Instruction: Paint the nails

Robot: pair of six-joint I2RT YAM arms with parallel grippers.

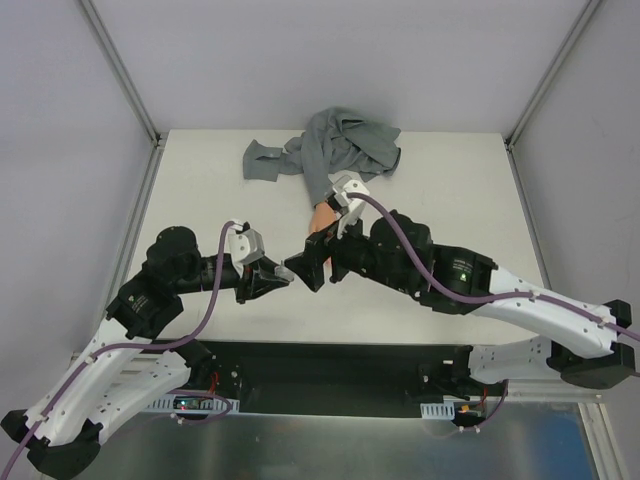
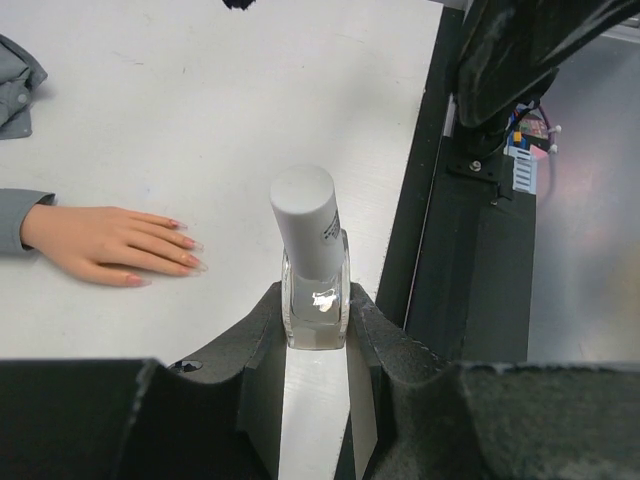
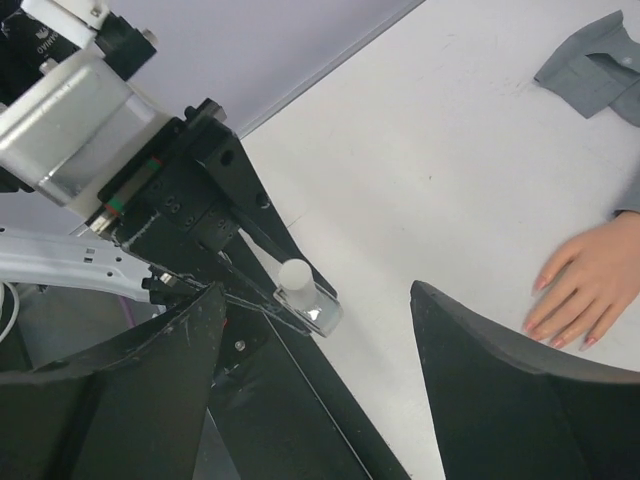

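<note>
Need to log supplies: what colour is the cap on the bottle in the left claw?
White cap on a clear bottle; clearest in left wrist view.

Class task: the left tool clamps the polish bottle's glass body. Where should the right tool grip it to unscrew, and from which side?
Likely the white cap: it alone stands free above the left tool. Bring the open right tool in from the cap's top end, along its axis, straddling its round sides.
</note>
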